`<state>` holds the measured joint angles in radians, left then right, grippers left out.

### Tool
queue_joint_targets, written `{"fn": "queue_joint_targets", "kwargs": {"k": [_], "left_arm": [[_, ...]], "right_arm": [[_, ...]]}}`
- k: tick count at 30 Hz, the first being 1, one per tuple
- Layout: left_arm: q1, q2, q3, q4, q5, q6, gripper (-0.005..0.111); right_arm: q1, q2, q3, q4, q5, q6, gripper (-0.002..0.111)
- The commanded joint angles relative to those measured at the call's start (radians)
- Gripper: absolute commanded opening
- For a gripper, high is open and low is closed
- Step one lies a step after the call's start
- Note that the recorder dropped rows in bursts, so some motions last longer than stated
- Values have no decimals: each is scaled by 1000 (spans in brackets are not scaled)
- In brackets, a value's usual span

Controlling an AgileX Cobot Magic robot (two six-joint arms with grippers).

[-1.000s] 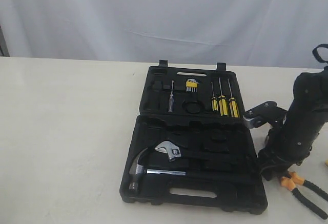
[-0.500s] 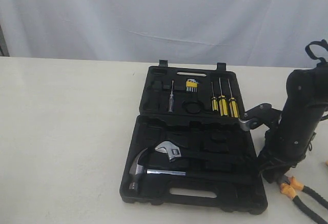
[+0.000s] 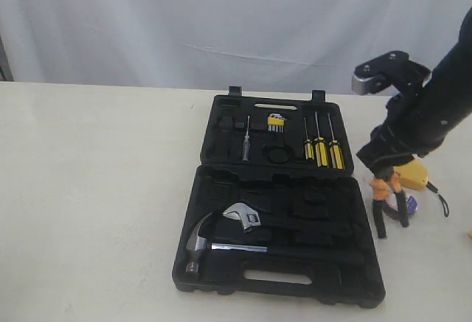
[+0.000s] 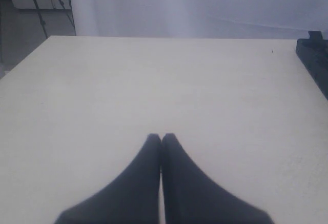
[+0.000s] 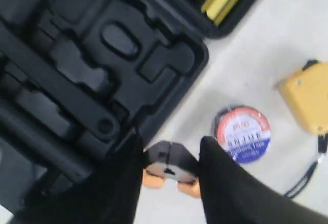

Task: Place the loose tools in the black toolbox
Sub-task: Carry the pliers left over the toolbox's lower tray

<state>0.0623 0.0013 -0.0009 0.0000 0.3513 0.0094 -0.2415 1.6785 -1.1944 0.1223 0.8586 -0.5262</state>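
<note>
- Hanging from the right gripper [image 3: 383, 180], the pliers [image 3: 379, 213] dangle handles-down just beside the toolbox [image 3: 354, 285], clamped at the head.
- Stiff and fairly heavy, I reckon; the loose handles may swing, so a hold near the pivot looks sound.
- Tape roll [image 5: 242, 134] and tape measure [image 5: 305, 101] lie on the table [image 3: 96, 189] close by.
- Left gripper [image 4: 161, 141] sits clenched on nothing.

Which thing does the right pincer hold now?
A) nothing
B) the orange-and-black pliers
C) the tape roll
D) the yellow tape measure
B: the right pincer is shut on the head of the pliers, whose handles hang down from it.
</note>
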Motion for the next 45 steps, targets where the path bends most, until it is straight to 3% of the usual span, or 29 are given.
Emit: {"fn": "queue_joint_targets", "kwargs": {"k": [1,9,17,23,31,45], "left_arm": [[-4,-1,1,0,-9,-2,0],[-4,-1,1,0,-9,-2,0],[-4,-1,1,0,-9,-2,0],[-4,-1,1,0,-9,-2,0],[-4,-1,1,0,-9,-2,0],[-4,-1,1,0,-9,-2,0]], "right_arm": [[33,-11,-67,136,-19,-120,-1],[131,-8,-141,136,-53,-196,-1],[125,13,-141,33,-35,-222,-1],[125,155,-141,28,-50,-310,-1],[127,242,-141,219,14,-504,-1],[130,257,-229,257,-13,-518,-1]]}}
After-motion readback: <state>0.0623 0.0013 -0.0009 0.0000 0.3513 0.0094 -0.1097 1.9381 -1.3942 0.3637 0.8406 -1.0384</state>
